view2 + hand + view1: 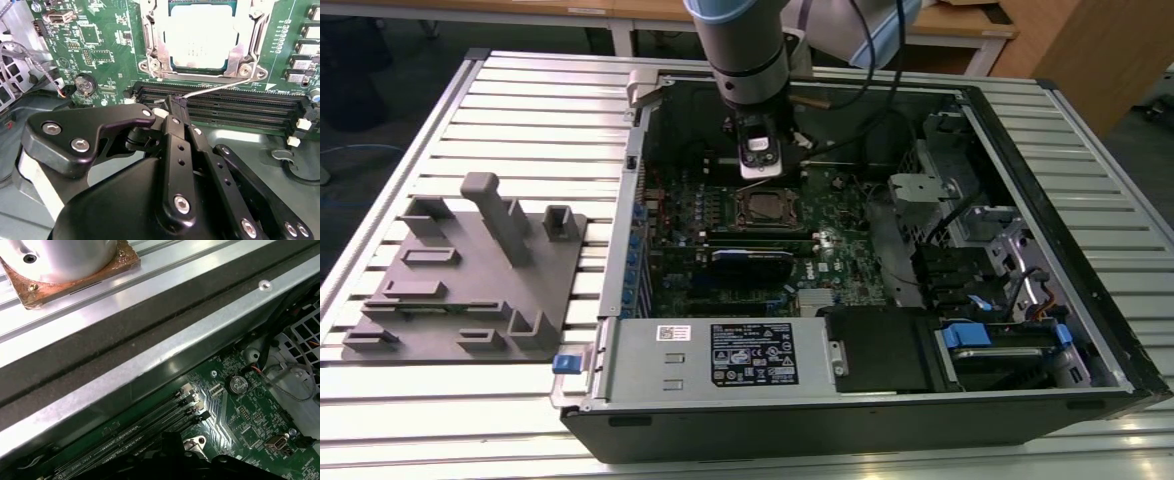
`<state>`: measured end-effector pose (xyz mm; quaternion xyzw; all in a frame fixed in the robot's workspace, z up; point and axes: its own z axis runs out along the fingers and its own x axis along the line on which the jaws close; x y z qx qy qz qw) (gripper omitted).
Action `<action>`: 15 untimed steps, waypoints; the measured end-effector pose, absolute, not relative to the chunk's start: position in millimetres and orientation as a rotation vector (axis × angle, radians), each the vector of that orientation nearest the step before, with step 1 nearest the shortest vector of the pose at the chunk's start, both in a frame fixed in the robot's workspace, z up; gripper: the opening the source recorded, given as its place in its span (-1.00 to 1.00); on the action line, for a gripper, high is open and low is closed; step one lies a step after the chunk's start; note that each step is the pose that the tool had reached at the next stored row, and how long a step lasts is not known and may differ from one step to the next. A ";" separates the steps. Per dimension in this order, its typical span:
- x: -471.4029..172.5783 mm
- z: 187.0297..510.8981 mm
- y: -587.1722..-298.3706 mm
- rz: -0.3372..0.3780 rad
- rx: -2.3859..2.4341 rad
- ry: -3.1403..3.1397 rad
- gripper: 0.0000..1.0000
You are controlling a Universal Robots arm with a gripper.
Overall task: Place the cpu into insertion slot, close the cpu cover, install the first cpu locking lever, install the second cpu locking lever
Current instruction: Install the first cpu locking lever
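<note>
Cpu [200, 35] dull silver, framed by cpu cover [152, 40].

Overhead exterior; wrist views sharing motherboard [100, 50]

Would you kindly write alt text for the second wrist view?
The black claw pinches the end of a thin wire lever by long black slots. Beyond it, a silver chip lies framed by a metal cover.
</note>
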<state>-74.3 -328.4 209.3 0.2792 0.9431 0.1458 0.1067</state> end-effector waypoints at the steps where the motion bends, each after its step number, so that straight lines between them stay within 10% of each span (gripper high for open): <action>1: -74.5 208.9 -328.3 0.429 0.822 2.777 -0.79; 15: -75.5 204.4 -327.1 0.419 0.825 2.775 -0.79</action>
